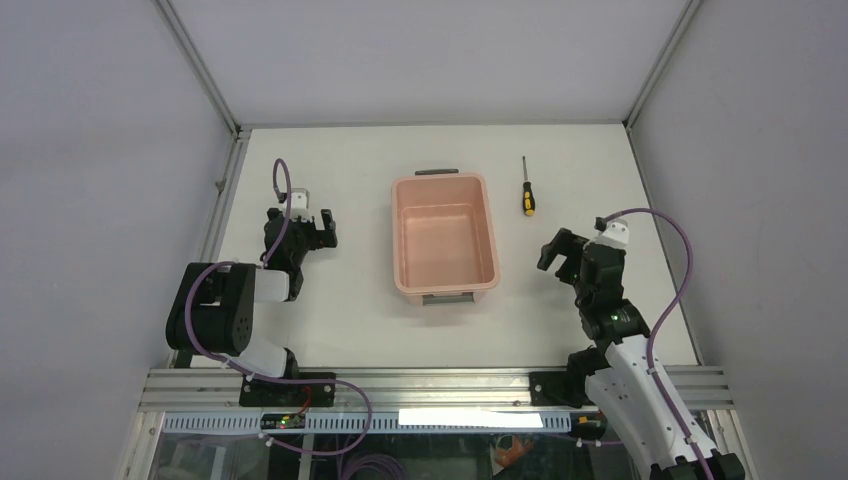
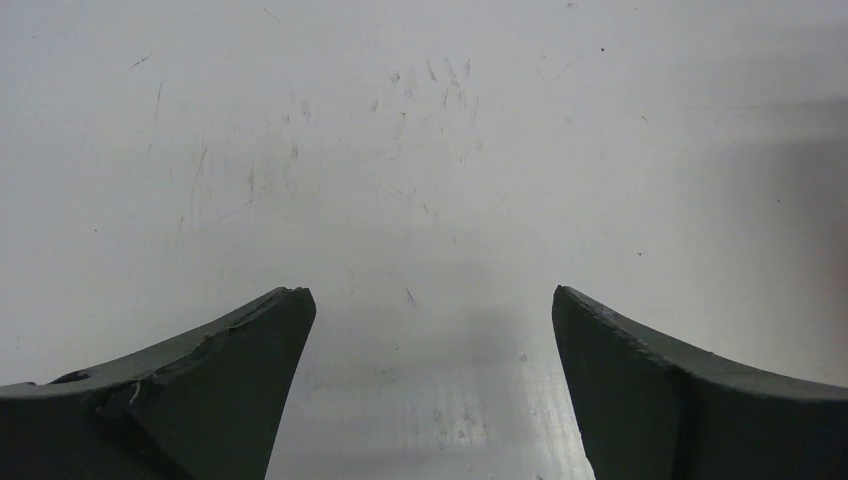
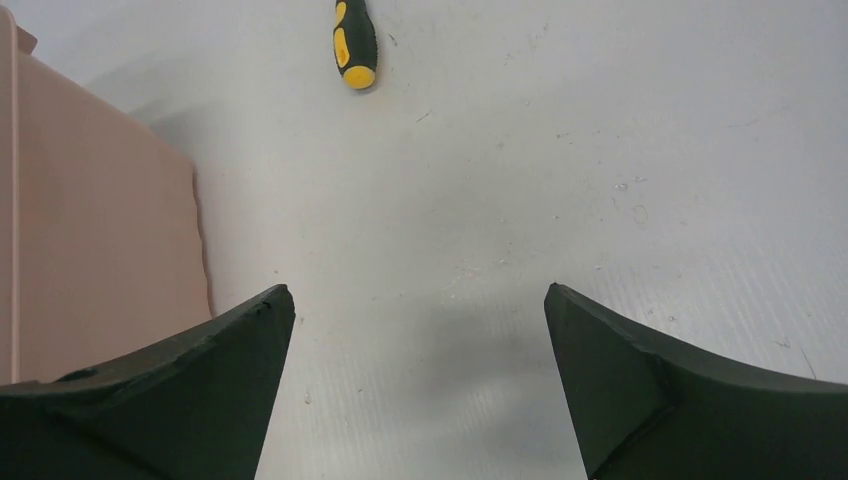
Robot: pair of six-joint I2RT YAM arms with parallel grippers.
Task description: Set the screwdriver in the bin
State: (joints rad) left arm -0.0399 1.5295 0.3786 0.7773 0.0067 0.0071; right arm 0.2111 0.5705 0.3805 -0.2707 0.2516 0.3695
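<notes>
Screwdriver (image 1: pixel 527 188) lies flat on the desk (image 1: pixel 350 300), just right of the bin (image 1: pixel 397 235) near its far end and not touching it. Shaft points away, and the yellow-and-black handle is the end nearer the arms.

Handling, judged: light, stiff and slim. The round handle could roll if nudged from one side. The thin metal shaft sits low on the desk and looks slippery, so it is a poor place to pinch. Better to take the handle, which is thicker and probably grippier, closing across its width from above. Nothing fragile, so it can simply be let fall into the bin.

Right fingers (image 3: pixel 190 390) are spread wide with nothing between them, short of the handle and well above the desk. Left fingers (image 2: pixel 190 390) are also spread wide and hold nothing, well apart from the tool on the other side of the bin.

View differences:
- The top view shows the whole tool with its shaft, the bin's open inside with nothing visible in it, and both arms.
- The right wrist view shows only the handle end at the top edge, left of the midline of the gap between the fingers, with the shaft cut off. It also shows the bin's pink outer wall at the left.
- The left wrist view shows only scratched bare desk, with no tool and no bin.
</notes>
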